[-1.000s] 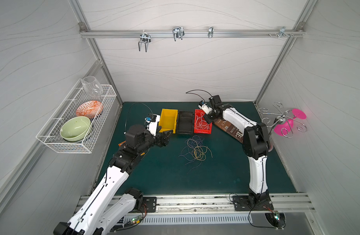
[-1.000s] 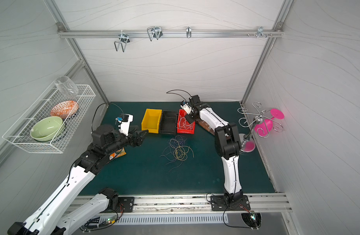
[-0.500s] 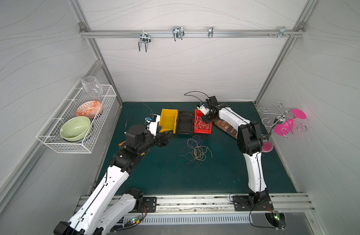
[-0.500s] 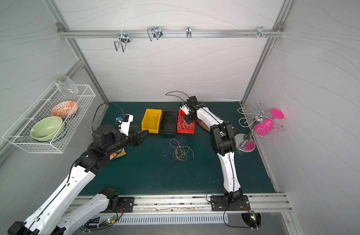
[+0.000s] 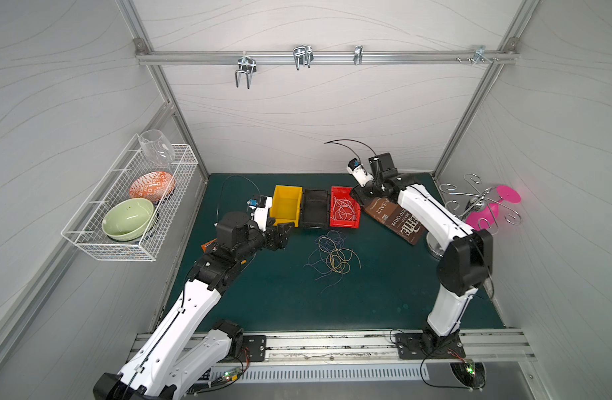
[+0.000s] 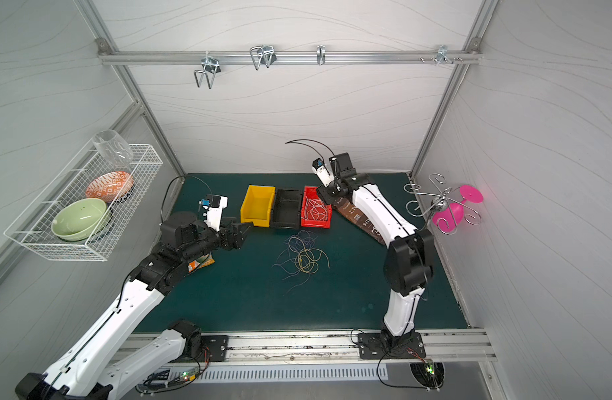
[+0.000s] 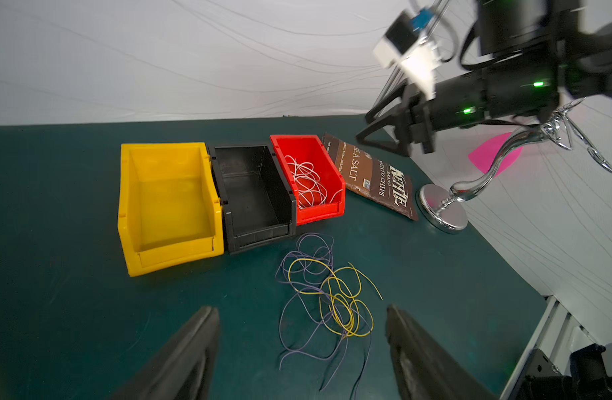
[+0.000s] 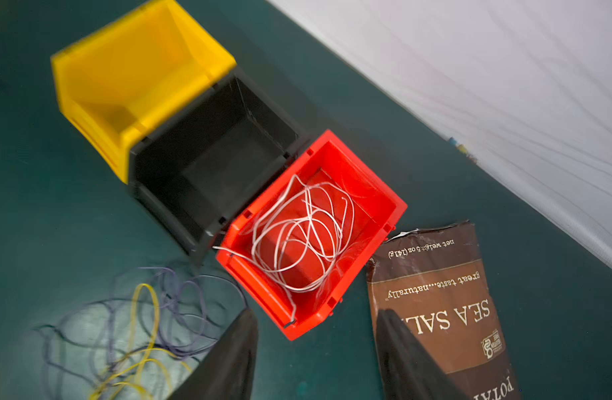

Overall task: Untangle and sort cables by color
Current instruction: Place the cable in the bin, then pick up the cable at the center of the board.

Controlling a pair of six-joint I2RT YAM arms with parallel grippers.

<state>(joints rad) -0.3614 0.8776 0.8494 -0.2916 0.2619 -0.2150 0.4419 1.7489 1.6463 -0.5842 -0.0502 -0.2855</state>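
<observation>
Read on a top view as a clock face, three bins stand in a row: yellow bin [image 7: 166,256], black bin [image 7: 259,237], red bin [image 7: 318,213]. The white cables [image 8: 297,235] lie coiled in the red bin, so that colour looks sorted. One strand reaches the bin's front lip.

The rest is a loose tangle [image 5: 334,258] on the desk [image 7: 72,294], at 6 o'clock of the black and red bins. In it, yellow strands [image 7: 339,301] are looped through purple strands [image 7: 308,249].

The right claw [image 8: 315,315] hangs at the red bin's 2 o'clock corner, by the chip bag [image 7: 377,180]. It is spread and pinches nothing. The left claw [image 7: 301,308] sits at 9 o'clock of the tangle, facing it, also spread and empty.

The step in hand looks like clearing the red bin and starting on the tangle. To do it well:
- The right claw should rise straight up first, so it does not snag the white strand at the lip.
- The outlying yellow loop at the tangle's 3 o'clock edge is a good first pick, as few purple strands cross it there.
- The claw should pinch that one strand only and lift slowly.
- The other claw can pin the purple mass so it does not trail along.
</observation>
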